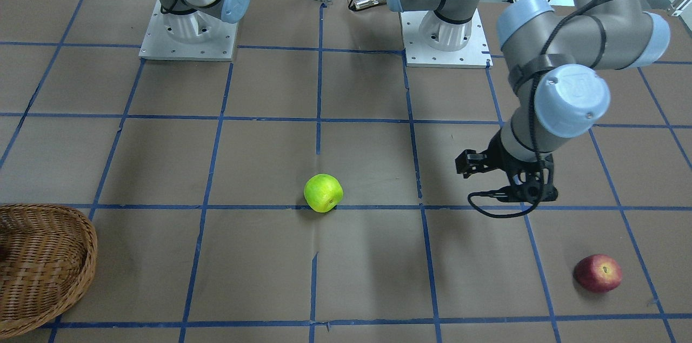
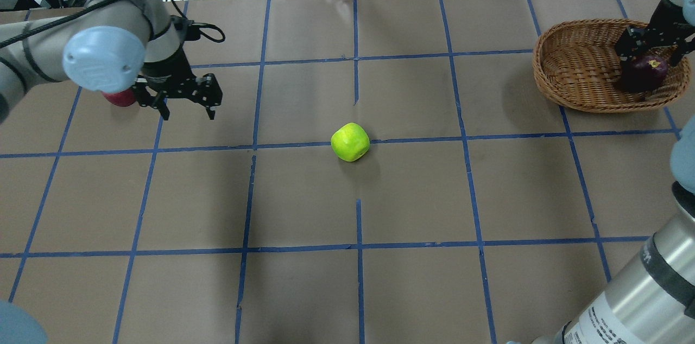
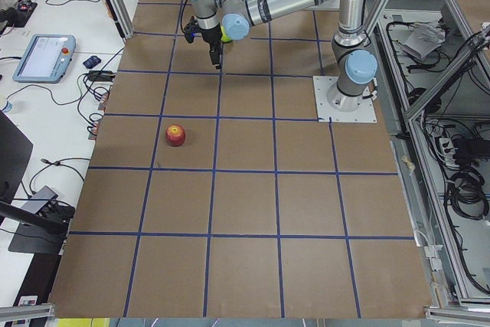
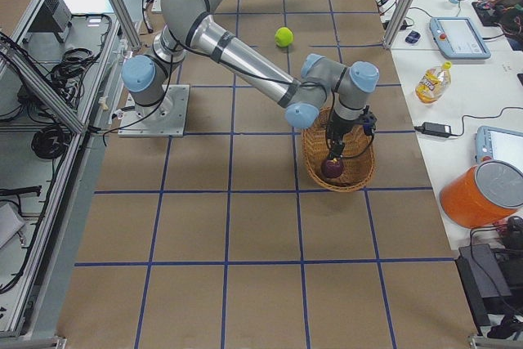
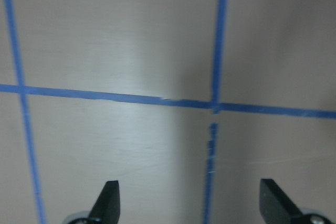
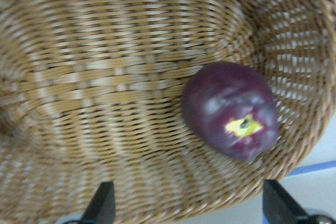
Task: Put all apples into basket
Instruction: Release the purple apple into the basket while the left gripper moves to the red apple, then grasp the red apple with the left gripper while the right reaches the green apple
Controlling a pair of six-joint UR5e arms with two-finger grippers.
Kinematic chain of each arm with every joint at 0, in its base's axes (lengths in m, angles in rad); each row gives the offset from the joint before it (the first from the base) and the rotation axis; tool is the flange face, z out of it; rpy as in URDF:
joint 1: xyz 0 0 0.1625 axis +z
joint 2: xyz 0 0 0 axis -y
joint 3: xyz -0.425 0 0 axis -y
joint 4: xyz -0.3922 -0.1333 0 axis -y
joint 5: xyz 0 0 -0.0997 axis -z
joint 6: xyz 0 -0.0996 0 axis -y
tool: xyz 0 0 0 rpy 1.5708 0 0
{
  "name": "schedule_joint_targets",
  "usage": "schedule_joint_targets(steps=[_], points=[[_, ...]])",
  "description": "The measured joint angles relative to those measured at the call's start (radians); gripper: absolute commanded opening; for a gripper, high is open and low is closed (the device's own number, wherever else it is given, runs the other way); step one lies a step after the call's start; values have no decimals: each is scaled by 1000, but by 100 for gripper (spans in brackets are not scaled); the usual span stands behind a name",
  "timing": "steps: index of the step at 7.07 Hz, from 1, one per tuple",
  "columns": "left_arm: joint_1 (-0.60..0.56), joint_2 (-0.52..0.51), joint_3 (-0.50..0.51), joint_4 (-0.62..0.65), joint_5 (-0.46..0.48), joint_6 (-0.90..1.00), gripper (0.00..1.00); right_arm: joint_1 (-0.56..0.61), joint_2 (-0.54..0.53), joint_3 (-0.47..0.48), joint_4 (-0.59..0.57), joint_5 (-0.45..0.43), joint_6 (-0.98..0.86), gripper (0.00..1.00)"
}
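Bottle [image 4: 431, 81], orange bucket [image 4: 480, 195] (prob.) beyond basket [image 4: 313, 161].

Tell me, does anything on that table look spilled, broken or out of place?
Nothing stands out. The dark maroon apple lies in the woven wicker basket; the yellow-green apple and red apple sit whole on the table.

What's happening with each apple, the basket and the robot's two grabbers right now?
Purple apple: lying in the basket, not held.
Green apple: on the table, untouched.
Red apple: on the table, untouched.
Basket: upright, with one apple inside.
Left gripper: open, empty, above bare table.
Right gripper: open, over the basket.
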Motion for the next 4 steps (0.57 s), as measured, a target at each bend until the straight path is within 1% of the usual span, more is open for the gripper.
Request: schedule_joint_targets(steps=[1, 2, 3, 4], points=[[99, -9, 8, 13, 4, 134, 93, 51, -55, 2, 90, 72, 31, 100], [178, -29, 15, 60, 5, 264, 90, 126, -92, 3, 155, 124, 88, 100], [228, -56, 15, 148, 4, 379, 90, 228, -115, 6, 188, 159, 178, 100], [252, -86, 10, 248, -4, 471, 92, 335, -124, 8, 197, 179, 316, 100]])
